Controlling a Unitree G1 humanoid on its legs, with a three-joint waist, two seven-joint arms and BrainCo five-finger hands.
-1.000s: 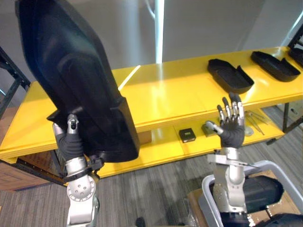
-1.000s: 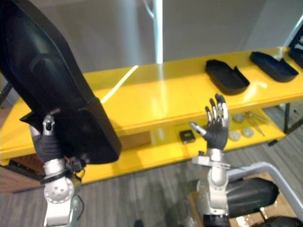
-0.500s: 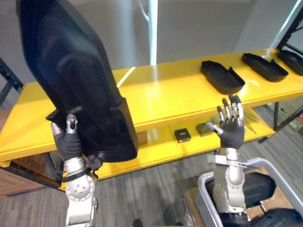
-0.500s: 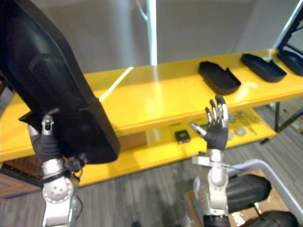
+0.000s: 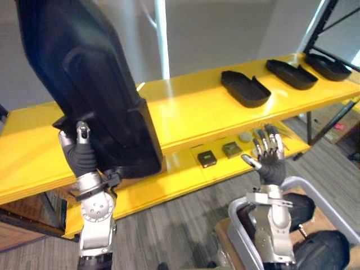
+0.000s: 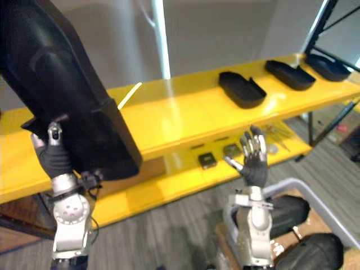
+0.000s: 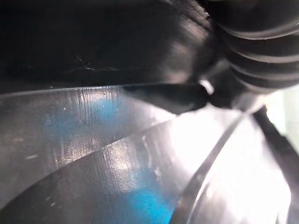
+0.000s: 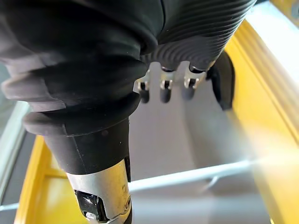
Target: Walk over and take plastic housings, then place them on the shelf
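Left eye view: your left hand is up, thumb clamped on the held housing.
Held housing: large, black, upright before the yellow shelf.
Right hand: raised, fingers straight, holding nothing.
Shelf top: nearest shelved housing, second housing and third housing lie flat.
Lower shelf: small parts.

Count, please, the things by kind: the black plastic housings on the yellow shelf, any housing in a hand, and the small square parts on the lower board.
Black plastic housings on the top board of the yellow shelf: 3
Black plastic housing held by the left hand: 1
Small square parts on the lower board: 2
Total: 6
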